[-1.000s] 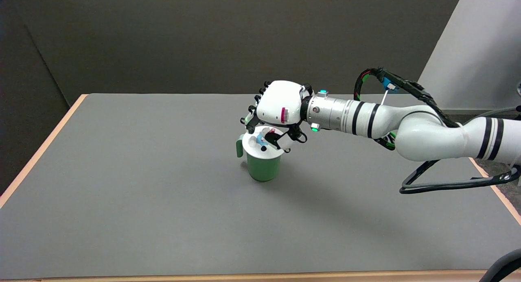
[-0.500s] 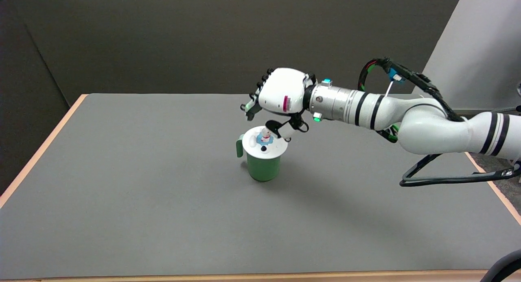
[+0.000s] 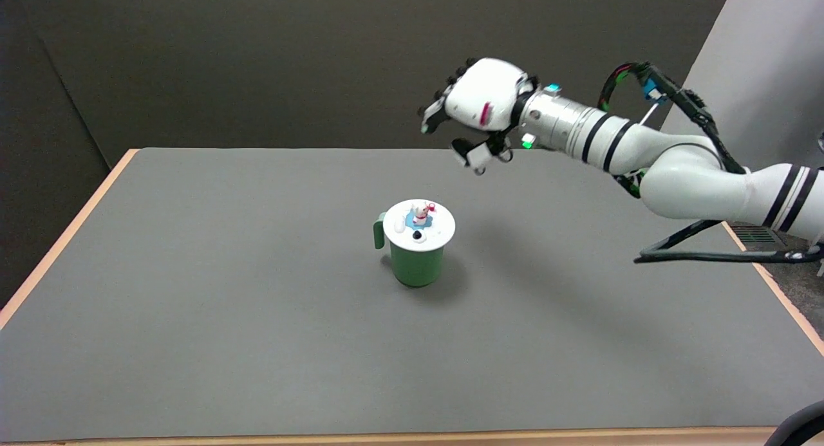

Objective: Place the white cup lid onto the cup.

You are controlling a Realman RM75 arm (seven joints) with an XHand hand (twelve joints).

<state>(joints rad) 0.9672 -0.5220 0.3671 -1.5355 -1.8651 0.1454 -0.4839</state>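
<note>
Since the earlier frames the right hand [image 3: 479,114] has let go and risen up and to the right, now well clear above the table, empty with fingers loosely apart. White round cup lid [image 3: 419,224] with its small figurine knob sits on the green handled cup [image 3: 415,256], overhanging the rim all round. Risk, as judged: lid may only be resting unseated, so a nudge to the grey table [image 3: 193,304] or a returning arm could slide it off.

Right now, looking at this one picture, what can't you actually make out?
- Inside of the green cup: covered by the white lid, head view.
- Tiny figure on the lid: too small to identify.
- Right hand's fingers: partly hidden behind its white shell.
- Right arm's base: cut off by the right edge.
</note>
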